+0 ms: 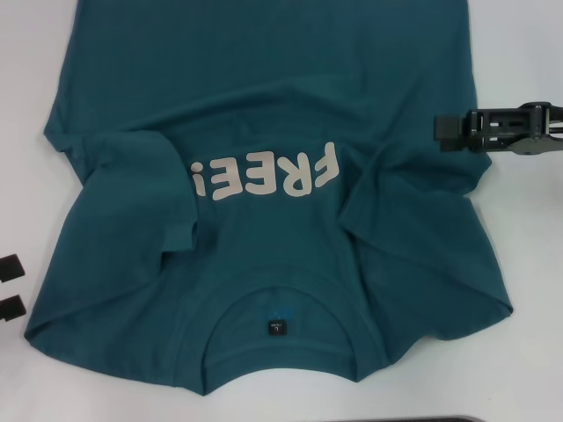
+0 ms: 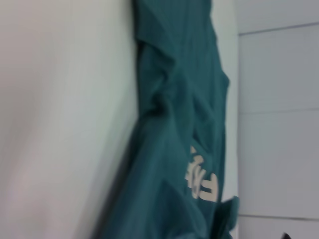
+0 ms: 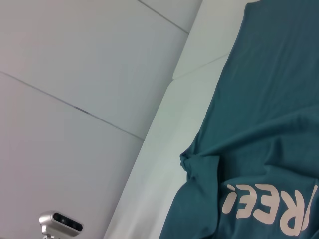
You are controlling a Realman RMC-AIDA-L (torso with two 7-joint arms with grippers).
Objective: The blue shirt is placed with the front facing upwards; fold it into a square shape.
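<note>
Lying front-up, collar nearest, the blue shirt (image 1: 264,132) is running lengthwise away; right gripper (image 1: 440,129), fingers wide open and empty, is hovering at its right edge; left gripper (image 1: 10,286) is sitting beside the left sleeve, grip state unclear.

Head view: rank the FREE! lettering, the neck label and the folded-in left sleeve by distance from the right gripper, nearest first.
From the right gripper, at the blue shirt's right edge:
1. FREE! lettering, mid-chest, its F end nearest the gripper.
2. Neck label, inside the collar at the near edge, clearly farther.
3. Folded-in left sleeve, across the shirt on the robot's left, farthest.
</note>
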